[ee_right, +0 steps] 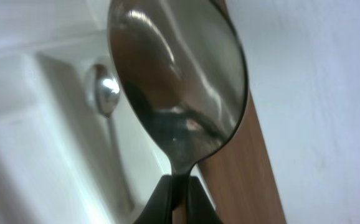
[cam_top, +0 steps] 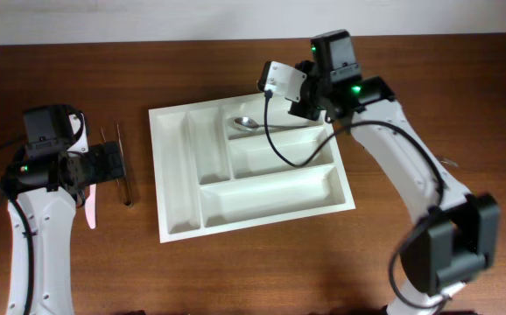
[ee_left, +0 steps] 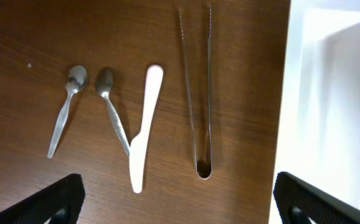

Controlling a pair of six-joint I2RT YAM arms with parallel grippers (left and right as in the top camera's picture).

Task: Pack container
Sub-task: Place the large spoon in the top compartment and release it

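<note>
Dark wooden table (cam_top: 78, 280) against a pale wall (cam_top: 148, 17), white container (cam_top: 270, 197) at its centre.
Right gripper (ee_right: 179, 193) pinches a spoon (ee_right: 177, 81) at the container's far edge; left gripper (cam_top: 111, 164) spread wide above tongs (ee_left: 197, 93), a white knife (ee_left: 144, 124) and two teaspoons (ee_left: 63, 115).

Left jaws wide, right jaws tight
</note>
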